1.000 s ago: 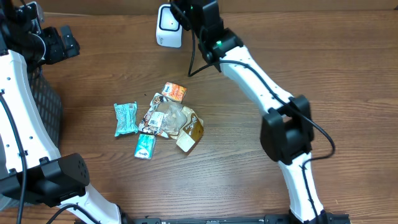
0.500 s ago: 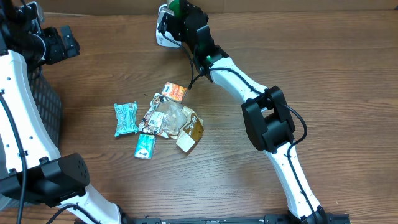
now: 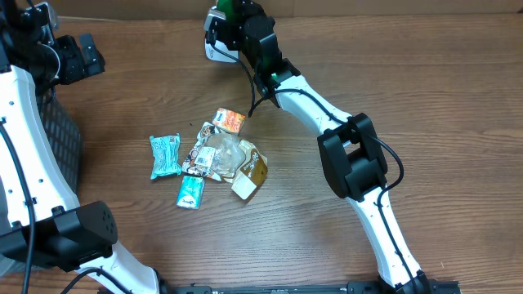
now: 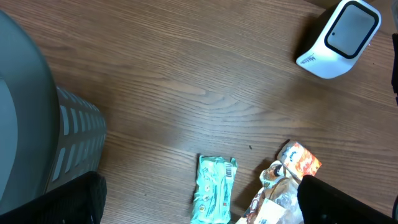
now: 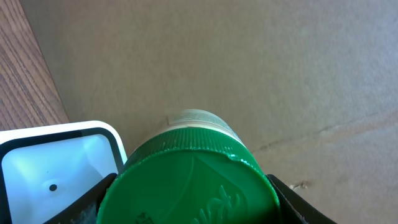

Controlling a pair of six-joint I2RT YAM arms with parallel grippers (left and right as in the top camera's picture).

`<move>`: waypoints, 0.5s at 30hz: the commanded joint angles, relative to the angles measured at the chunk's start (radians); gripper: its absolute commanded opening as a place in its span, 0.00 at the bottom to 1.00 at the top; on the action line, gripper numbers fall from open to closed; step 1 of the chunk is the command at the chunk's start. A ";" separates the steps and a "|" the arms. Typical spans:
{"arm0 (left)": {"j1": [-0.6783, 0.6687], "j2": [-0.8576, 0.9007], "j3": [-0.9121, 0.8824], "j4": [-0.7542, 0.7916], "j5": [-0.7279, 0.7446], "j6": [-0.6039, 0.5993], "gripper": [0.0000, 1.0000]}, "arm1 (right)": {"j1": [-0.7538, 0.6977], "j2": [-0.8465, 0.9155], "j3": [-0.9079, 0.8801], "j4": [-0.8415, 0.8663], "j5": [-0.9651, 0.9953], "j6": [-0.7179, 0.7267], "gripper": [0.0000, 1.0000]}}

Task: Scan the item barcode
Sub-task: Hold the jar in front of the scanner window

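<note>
Now, from overhead, compare with a second ago: your right arm has folded its elbow in toward the middle of the surface (image 3: 441, 90) and lowered and tilted its wrist at the far edge, so the green-lidded container (image 3: 232, 9) that was hidden behind the arm shows at the very top of the picture. It sits in the right pincer (image 3: 239, 20), just above and beside the white scanner (image 3: 215, 42). Over the last half second hardly anything has shifted. The snack pile has not moved: a teal packet (image 3: 165, 155), a smaller teal packet (image 3: 190, 191), an orange packet (image 3: 230, 121), a crumpled clear wrapper (image 3: 216, 153) and a tan packet (image 3: 250, 173) lie together mid-surface, well apart from the scanner. Your left pincer (image 3: 78, 54) hangs at the far left above the dark mesh basket (image 3: 64, 143), spread wide with nothing in it. In the left wrist view you see the scanner tilted on its side with grey lettering along its lower edge, too small to read, and a barcode at the top right corner of the teal packet. In the right wrist view the green lid fills the lower frame between the fingers (image 5: 297, 202), which clamp it on both sides; a raised script mark on the lid is cut off and cannot be read.
</note>
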 commanded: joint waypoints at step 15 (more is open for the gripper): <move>-0.002 0.000 0.006 0.002 0.011 -0.007 1.00 | -0.005 -0.016 0.026 -0.016 -0.058 0.018 0.14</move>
